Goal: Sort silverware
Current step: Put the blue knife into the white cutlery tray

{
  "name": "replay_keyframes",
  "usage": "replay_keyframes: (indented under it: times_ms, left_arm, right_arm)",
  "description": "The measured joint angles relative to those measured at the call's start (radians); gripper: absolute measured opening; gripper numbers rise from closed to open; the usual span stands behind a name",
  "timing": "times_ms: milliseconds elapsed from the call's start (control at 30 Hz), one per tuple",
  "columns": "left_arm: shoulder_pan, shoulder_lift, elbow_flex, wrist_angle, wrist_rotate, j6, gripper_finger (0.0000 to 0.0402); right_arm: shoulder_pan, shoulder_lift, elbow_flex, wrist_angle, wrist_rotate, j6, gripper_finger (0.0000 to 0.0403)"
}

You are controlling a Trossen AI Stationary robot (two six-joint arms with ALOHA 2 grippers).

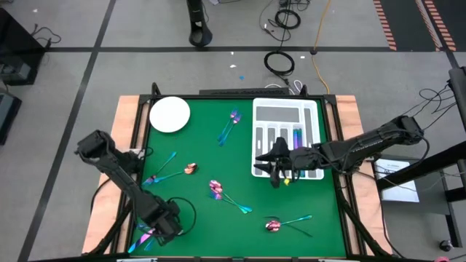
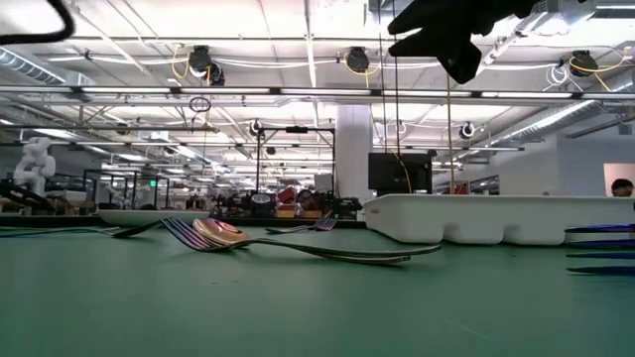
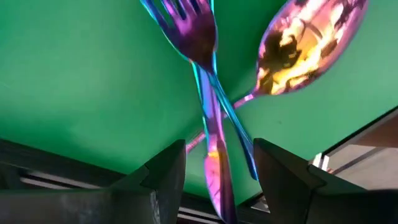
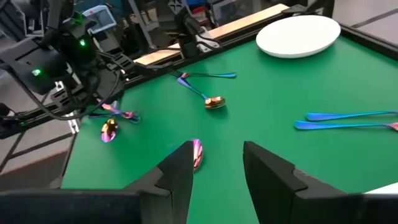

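Now, on the green table (image 1: 211,218) seen from above, the silverware lies scattered in small clusters. A pair (image 1: 229,125) rests at about twelve o'clock from the table's middle, just beside the white compartmented tray (image 1: 287,138), which sits at two o'clock. The round white plate (image 1: 170,115) sits at ten o'clock, in the far left corner. A fork and spoon (image 1: 173,172) lie at nine o'clock, another pair (image 1: 227,195) near the middle toward six o'clock, and a spoon with a fork (image 1: 285,223) at five o'clock. A few coloured pieces (image 1: 297,135) already lie in the tray's long slots.

The left gripper (image 1: 162,227) hangs low at seven o'clock, at the near left edge of the table. In its wrist view its fingers (image 3: 166,171) stand wide apart, with the handles of a purple fork (image 3: 198,34) and a second blue piece crossing between them, and a gold-pink spoon (image 3: 308,43) just beside; nothing is clamped.

The right gripper (image 1: 279,169) hovers over the near end of the tray at three o'clock. Its fingers (image 4: 177,171) are partly open and hold nothing; beyond them the wrist view shows a spoon (image 4: 197,152) on the green surface and the plate (image 4: 300,35) farther off.
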State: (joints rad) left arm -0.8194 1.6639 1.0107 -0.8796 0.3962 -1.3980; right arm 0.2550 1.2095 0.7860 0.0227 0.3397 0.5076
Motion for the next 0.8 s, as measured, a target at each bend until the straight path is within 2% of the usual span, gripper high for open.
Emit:
replay_keyframes:
  times_ms: [333,467,800]
  left_arm:
    - [-0.068,0.003,0.0,0.006,-0.021,-0.113,0.0189]
    - [-0.069,0.012,0.0,0.008,-0.046,-0.115,0.0189]
    - [-0.07,0.078,0.0,0.056,-0.029,-0.107,0.0189]
  right_arm:
    - [0.009,0.0,0.0,0.008,0.003,0.002,0.013]
    - [0.009,0.0,0.0,0.008,0.003,0.001,0.013]
    - [0.009,0.0,0.0,0.006,0.003,-0.004,0.013]
